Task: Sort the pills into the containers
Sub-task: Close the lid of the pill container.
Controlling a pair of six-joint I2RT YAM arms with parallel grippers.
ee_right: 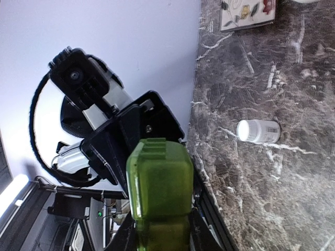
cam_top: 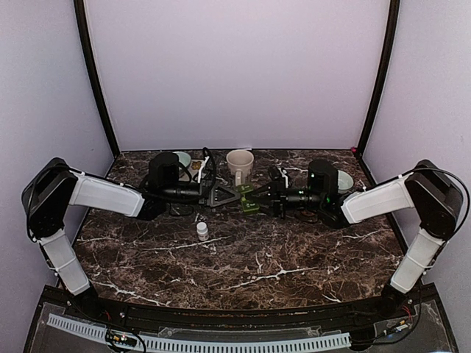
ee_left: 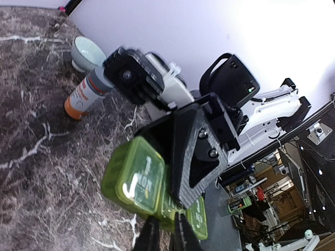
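- Two grippers meet over the back-middle of the dark marble table [cam_top: 294,272]. The right gripper [cam_top: 263,197] is clamped on the translucent green rectangular plastic pill box [cam_top: 249,205], just in front of the cream ceramic mug [cam_top: 239,162].
- The pill box's long axis runs front to back, across the line between the grippers, its middle facing the left gripper [cam_top: 221,195].
- The left gripper's fingers [ee_left: 152,238] stand close together at the box's edge, cut off by the frame; whether they grip it I cannot tell.
- The box's contents cannot be made out.
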